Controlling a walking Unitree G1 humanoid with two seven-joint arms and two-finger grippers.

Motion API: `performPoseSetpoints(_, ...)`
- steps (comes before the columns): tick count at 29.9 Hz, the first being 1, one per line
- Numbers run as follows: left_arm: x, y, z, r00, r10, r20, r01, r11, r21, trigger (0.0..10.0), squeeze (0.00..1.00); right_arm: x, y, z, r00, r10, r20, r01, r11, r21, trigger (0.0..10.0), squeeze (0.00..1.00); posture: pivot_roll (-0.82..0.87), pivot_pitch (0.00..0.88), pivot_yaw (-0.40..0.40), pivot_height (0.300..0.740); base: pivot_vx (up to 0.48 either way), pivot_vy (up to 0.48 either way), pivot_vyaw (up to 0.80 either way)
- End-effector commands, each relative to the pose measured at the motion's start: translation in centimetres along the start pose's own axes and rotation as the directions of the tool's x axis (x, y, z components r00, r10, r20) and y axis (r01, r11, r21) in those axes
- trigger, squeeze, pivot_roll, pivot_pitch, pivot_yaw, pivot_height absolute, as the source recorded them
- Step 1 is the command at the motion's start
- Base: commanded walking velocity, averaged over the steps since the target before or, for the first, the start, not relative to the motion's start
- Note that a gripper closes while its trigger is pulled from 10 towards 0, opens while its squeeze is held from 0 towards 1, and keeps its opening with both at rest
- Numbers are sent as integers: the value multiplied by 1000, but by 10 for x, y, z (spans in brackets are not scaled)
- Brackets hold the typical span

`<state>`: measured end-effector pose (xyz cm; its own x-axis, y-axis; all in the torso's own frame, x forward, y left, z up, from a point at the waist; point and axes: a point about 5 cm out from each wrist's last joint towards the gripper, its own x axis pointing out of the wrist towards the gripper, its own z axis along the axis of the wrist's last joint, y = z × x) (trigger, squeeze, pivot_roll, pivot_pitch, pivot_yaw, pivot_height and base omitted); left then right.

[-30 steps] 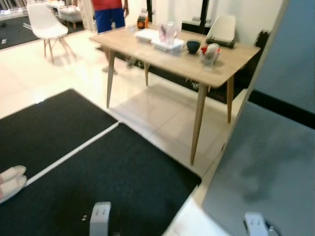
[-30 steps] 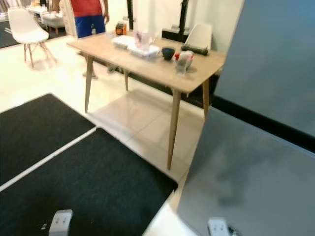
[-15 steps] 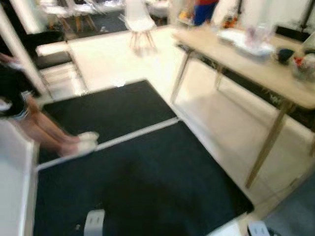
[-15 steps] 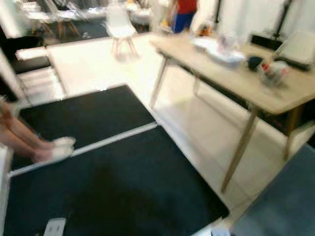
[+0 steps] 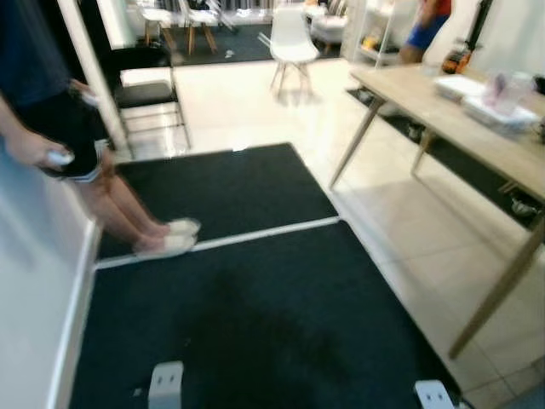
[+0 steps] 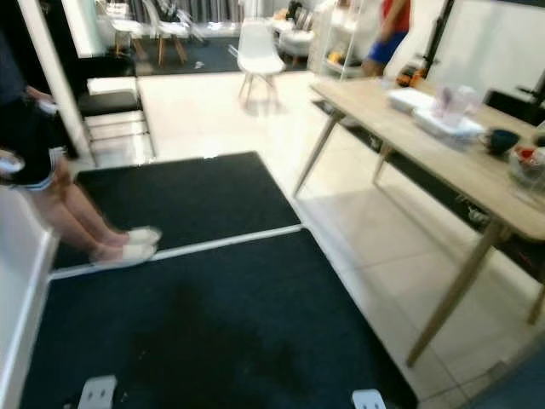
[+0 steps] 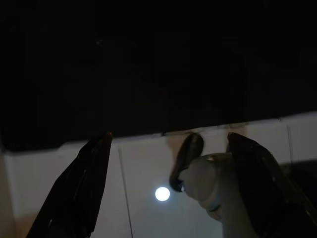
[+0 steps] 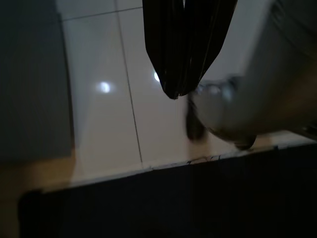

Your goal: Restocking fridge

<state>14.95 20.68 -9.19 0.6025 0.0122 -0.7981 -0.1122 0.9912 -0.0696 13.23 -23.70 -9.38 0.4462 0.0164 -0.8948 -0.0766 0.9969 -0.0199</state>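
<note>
At the far left a person (image 5: 51, 128) in dark shorts stands against a smooth pale wall, bare legs ending in two flat pale shoes (image 5: 167, 239), with a small light object in one hand. The shoes rest at the edge of the farther of two black, matte, rectangular floor mats (image 6: 213, 332), which lie end to end with a narrow strip of glossy cream tile between them. Behind the person stands a dark chair (image 5: 145, 85). Farther back, a moulded white chair (image 6: 258, 51) on thin splayed legs stands on the shiny tiled floor (image 6: 341, 213). On the right a long light-wood table (image 6: 460, 170) on slender tapered legs carries a flat white tray, a clear plastic container (image 6: 451, 102), one small dark bowl (image 6: 502, 139) and an orange bottle (image 6: 415, 72) at its far end; the items are blurred. A second person (image 6: 387, 34) in a red top and blue shorts stands past the table's far end. No fridge can be made out. At the bottom edge two pale blocks, one per arm, hang low over the nearer mat. In its wrist view the left gripper (image 7: 168, 188) has its two black fingers spread wide, holding nothing, above white tile by the mat's edge. The right gripper (image 8: 183, 54) has its fingers pressed together, nothing between them, over the same tile.
</note>
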Motion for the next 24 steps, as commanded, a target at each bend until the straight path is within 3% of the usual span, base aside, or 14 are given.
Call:
performPoseSetpoints(1, -2, 5, -6, 1000, 16, -21, -16, 1000, -8, 10000, 0, 1, 1, 3, 1000, 4, 10, -4, 1000, -13, 10000, 0, -99, 0, -28, 740, 0, 0, 800)
performPoseSetpoints(4, -2, 5, -6, 1000, 16, -22, -17, 1000, -8, 10000, 0, 1, 2, 1, 1000, -1, 2, 1, 1000, -31, 10000, 0, -96, 0, -22, 740, 0, 0, 571)
performPoseSetpoints(11, -2, 8, -4, 1000, 13, -14, -13, 1000, -5, 10000, 0, 1, 5, -4, 999, -23, -30, 21, 997, -73, 10000, 0, -92, 3, -23, 740, 0, 0, 0)
performPoseSetpoints(24, -4, 9, -9, 999, 26, -38, -27, 1000, -6, 10000, 0, 1, 10, -7, 999, 1, -48, -8, 989, -150, 10000, 0, -87, 2, -36, 740, 365, 0, 0)
